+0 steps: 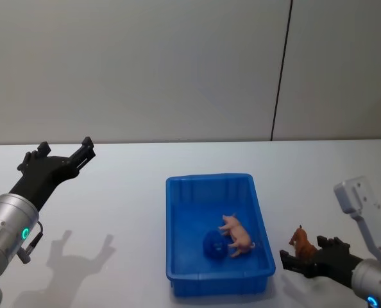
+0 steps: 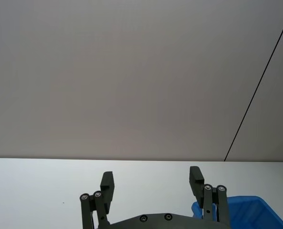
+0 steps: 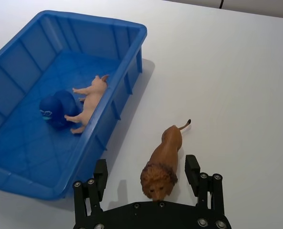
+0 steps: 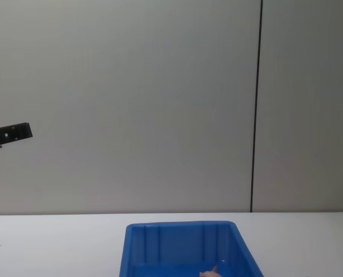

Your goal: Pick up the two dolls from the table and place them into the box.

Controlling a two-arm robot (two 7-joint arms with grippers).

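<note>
The blue box (image 1: pixel 210 179) stands on the white table (image 1: pixel 126 212). Inside it a peach pig doll (image 1: pixel 237 234) lies on its side against a dark blue round toy (image 1: pixel 213 244). A brown lion doll (image 3: pixel 164 157) stands on the table just right of the box (image 3: pixel 94 19). My right gripper (image 3: pixel 146 164) is open at table height, its fingers on either side of the lion's head and not touching it. The lion (image 1: pixel 301 242) also shows in the head view in front of that gripper (image 1: pixel 297 256). High at the left, my left gripper (image 1: pixel 65 149) is open and holds nothing.
Bare white tabletop lies left of the box and behind it. A grey wall with a dark vertical seam (image 1: pixel 280 70) rises at the table's far edge. The left gripper (image 2: pixel 151 175) faces that wall, with a corner of the box (image 2: pixel 248 210) below it.
</note>
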